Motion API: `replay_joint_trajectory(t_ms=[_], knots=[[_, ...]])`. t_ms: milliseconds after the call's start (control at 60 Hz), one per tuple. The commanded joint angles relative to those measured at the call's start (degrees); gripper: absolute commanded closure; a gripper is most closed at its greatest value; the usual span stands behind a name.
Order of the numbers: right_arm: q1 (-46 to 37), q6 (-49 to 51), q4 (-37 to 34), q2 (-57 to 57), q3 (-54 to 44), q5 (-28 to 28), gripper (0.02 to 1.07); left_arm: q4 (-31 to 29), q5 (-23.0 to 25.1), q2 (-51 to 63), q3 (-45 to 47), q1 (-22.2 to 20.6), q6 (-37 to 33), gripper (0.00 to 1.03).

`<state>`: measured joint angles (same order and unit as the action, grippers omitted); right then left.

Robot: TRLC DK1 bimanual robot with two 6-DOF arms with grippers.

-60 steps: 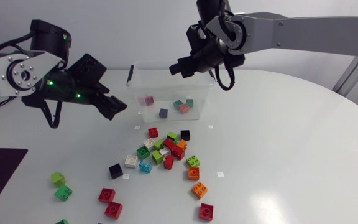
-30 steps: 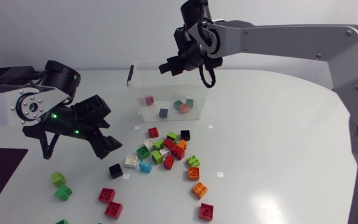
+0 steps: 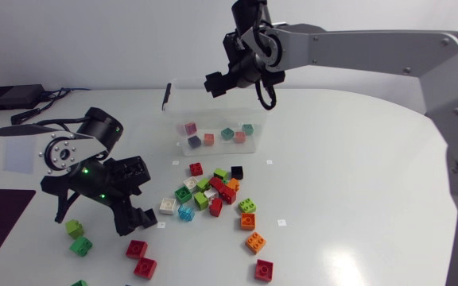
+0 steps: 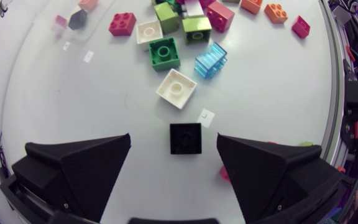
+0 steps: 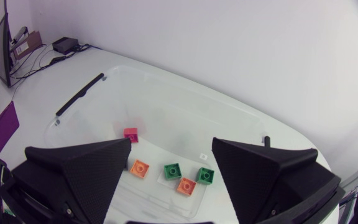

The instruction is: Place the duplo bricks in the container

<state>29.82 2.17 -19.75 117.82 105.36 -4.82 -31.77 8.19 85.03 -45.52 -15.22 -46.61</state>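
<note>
square black brick sits between wide left jaws; right jaws gape above the clear container.

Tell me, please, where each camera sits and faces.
Head view: fixed above the table, looking down; left gripper and right gripper show.
Left wrist view: on the left arm, looking down at the black brick between open fingers.
Right wrist view: on the right arm, looking into the container past open fingers.
Shared: head and left wrist views show the clear blue brick.
</note>
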Motion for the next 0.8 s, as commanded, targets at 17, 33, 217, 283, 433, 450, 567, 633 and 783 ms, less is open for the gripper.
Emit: replay_joint_trajectory(t_ms=[17,33,217,283,433,450,567,633,783], knots=[[0.4,0.6,-0.8,-6.5,-5.8,-0.8,0.07,-1.1,-1.1,2.9,1.5,-0.7,-1.7,0.07],[0.5,0.6,-0.7,-7.1,-6.6,-0.8,0.07,-1.1,-1.3,3.2,1.5,-0.8,-1.7,0.07],[2.9,0.5,-0.7,-16.3,-18.0,-1.3,0.07,-0.6,-2.6,6.9,1.1,-1.8,-1.2,0.10],[4.0,0.8,-0.6,-20.4,-23.1,-1.2,0.07,0.0,-2.6,7.6,0.5,-2.0,-0.9,0.10],[5.9,2.6,-0.6,-29.6,-34.3,-0.2,0.07,1.2,-2.6,9.5,0.1,-2.3,-0.9,0.13],[5.9,2.9,-0.6,-30.5,-35.4,-0.2,0.07,1.4,-2.6,9.7,0.0,-2.3,-0.9,0.13],[6.6,3.3,-2.6,-36.2,-42.3,-0.1,0.07,2.2,-2.5,10.7,0.0,-2.4,-0.9,0.21],[7.3,3.0,-3.1,-39.0,-45.9,-0.1,0.07,2.6,-2.4,10.9,0.0,-2.4,-0.8,0.25],[9.4,1.4,-5.7,-41.7,-51.6,0.1,0.07,3.6,-2.2,12.3,-0.2,-2.4,-0.8,0.36]])
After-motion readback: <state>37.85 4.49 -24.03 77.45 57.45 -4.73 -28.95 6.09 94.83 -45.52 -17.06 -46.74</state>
